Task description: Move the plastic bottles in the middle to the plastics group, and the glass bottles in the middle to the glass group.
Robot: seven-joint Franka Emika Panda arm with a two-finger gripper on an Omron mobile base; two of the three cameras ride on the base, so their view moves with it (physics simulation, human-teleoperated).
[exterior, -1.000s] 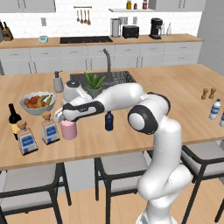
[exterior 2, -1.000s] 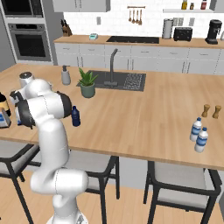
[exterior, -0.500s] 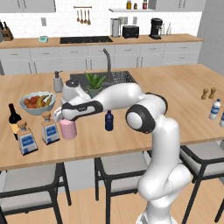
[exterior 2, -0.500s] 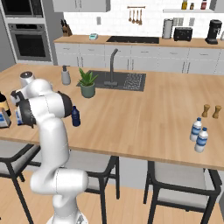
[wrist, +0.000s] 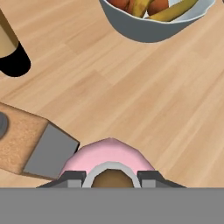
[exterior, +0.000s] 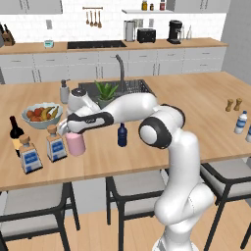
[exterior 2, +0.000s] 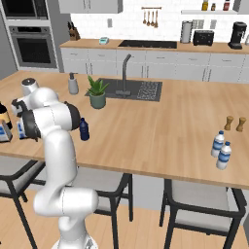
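My gripper (wrist: 111, 177) is shut on the neck of the round pale-pink glass bottle (wrist: 109, 155), one fingertip (wrist: 72, 177) on each side of its light cap. Seen from the left base, the gripper (exterior: 72, 131) holds the pink bottle (exterior: 76, 144) upright at counter level, just right of a square clear bottle (exterior: 55, 146). A second square bottle (exterior: 30, 157) and the dark wine bottle (exterior: 16, 132) stand further left. The small navy plastic bottle (exterior: 122, 136) (exterior 2: 84, 130) stands alone mid-counter. The blue-capped plastic bottles (exterior 2: 221, 150) (exterior: 240, 122) stand far right.
A fruit bowl (exterior: 41, 117) (wrist: 153, 33) sits just behind the glass group. A potted plant (exterior: 105, 93), soap dispenser (exterior: 64, 91) and sink lie behind the arm. Brown shakers (exterior 2: 234, 123) stand near the plastics. Stools line the counter's front edge.
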